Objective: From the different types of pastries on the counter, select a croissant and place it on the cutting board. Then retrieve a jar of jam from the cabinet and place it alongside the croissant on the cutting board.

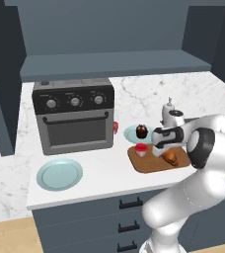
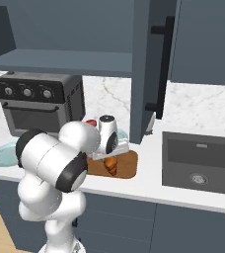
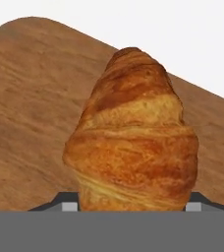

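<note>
Marble counter [image 1: 99, 170]: cupcake [image 1: 142, 131] beside board, red-lidded jar [image 1: 141, 149] on it [image 1: 149, 164], claw [image 3: 131, 206] astride croissant [image 3: 133, 138], grip unclear

The bench [image 1: 99, 173] is being viewed forward and downward from behind the arm, by the left base view and the right base view. The cutting board [image 2: 127, 165] is being shared by both. The croissant [image 3: 133, 142] is being framed very closely by the hand view.

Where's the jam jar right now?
In the left base view the jar of jam sits on the cutting board's left end, just in front of the cupcake, left of the croissant.
</note>
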